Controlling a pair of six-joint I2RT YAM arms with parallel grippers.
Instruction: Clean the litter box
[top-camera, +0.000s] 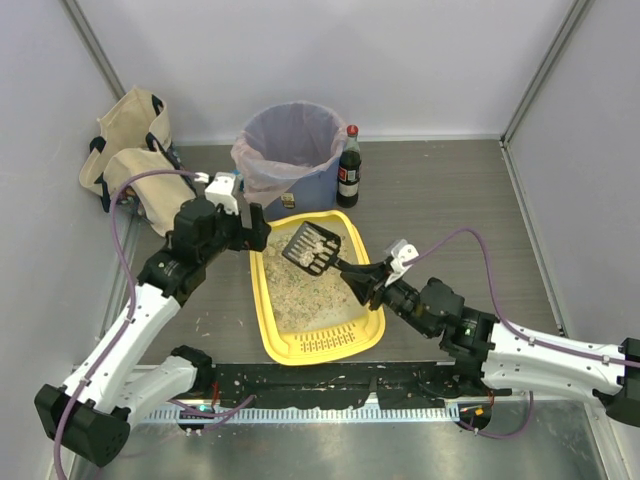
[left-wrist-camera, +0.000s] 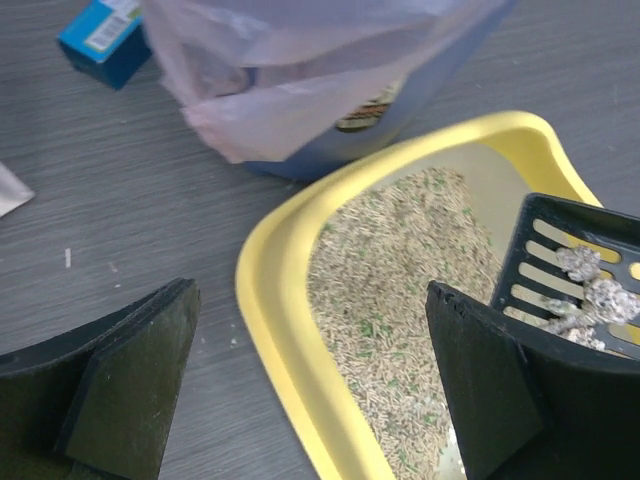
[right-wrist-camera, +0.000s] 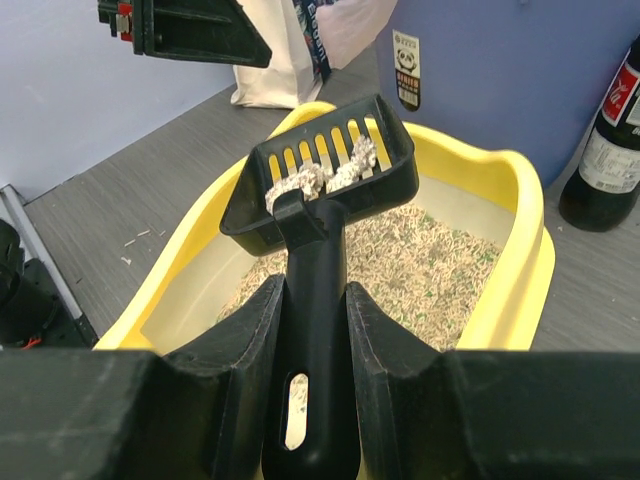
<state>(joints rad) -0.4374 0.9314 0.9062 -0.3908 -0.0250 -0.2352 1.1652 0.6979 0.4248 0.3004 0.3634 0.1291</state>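
In the top view the litter box (top-camera: 262, 310) lies at the middle of the frame, its long axis running from the slotted grille at the bottom up towards the blue bin (top-camera: 318, 188), which stands just beyond its upper end, with a dark bottle (top-camera: 349, 170) beside it. The right gripper (top-camera: 358, 277) reaches in from the lower right, clenched on the handle of a black scoop (top-camera: 312, 248) whose head hangs over the upper half of the tray. The left gripper (top-camera: 255, 228) sits at the tray's upper left corner. In the left wrist view the left gripper (left-wrist-camera: 310, 370) is spread wide and holds nothing. Below it is the yellow rim (left-wrist-camera: 270, 300), the scoop (left-wrist-camera: 575, 260) with pale clumps (left-wrist-camera: 590, 290) is at right, and the bin (left-wrist-camera: 400, 110) is above. In the right wrist view the right gripper (right-wrist-camera: 315, 330) grasps the handle, and the scoop (right-wrist-camera: 330, 165) points up the frame across the tray (right-wrist-camera: 520, 250), with the bin (right-wrist-camera: 500, 70) at upper right. Emptying the load likely means carrying it forward past the tray's far end. The left arm is nearer the bin, but the right arm holds the load.
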